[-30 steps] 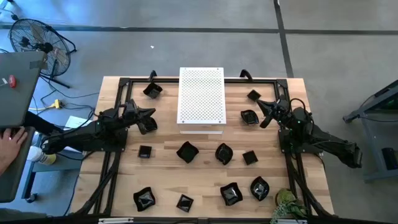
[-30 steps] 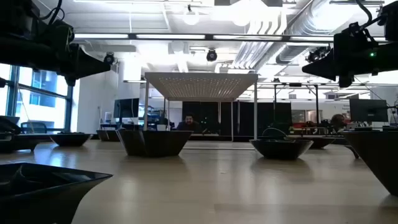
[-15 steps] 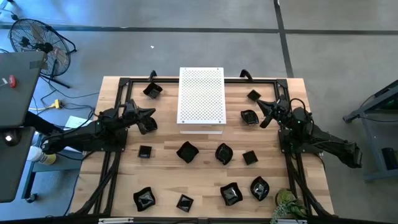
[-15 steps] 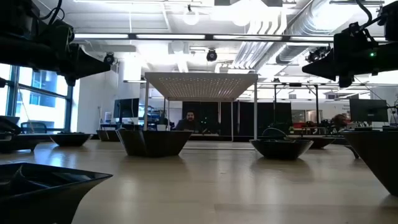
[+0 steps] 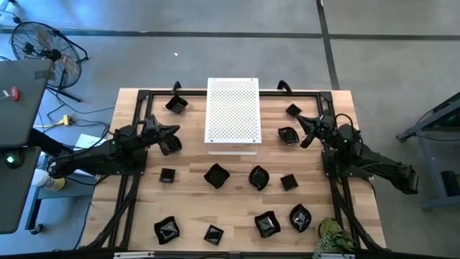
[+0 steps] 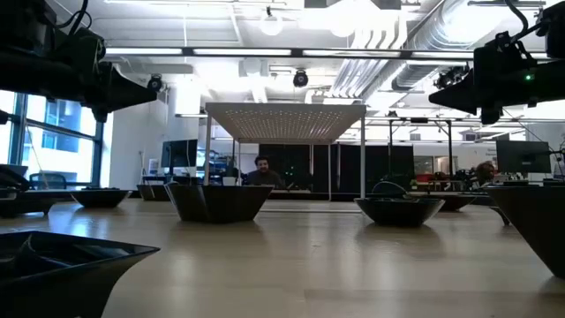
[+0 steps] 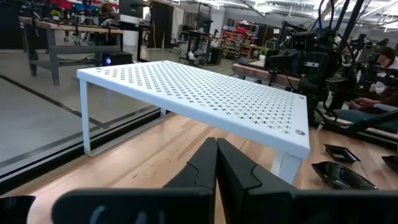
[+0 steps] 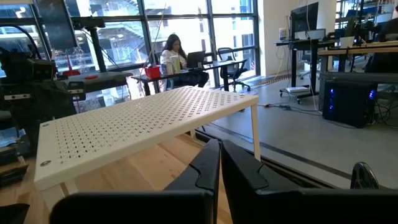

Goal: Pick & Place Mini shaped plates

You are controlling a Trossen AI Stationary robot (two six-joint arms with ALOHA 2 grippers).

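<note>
Nothing moved; plate [image 5: 170, 144] under left pincer [image 5: 172, 132].

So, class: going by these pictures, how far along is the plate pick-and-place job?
Nothing looks done: the white perforated board carries no plates. Nothing is in hand either: the left pincer and right pincer are shut and empty, raised beside the board. All the mini shaped plates lie scattered on the table, still to be moved.

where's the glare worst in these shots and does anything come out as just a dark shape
Low view: bright ceiling lights wash out the top, and the mini shaped plates and both arms show as dark silhouettes. High view: even light, soft shadows. Right wrist view: bright windows behind the white perforated board.
</note>
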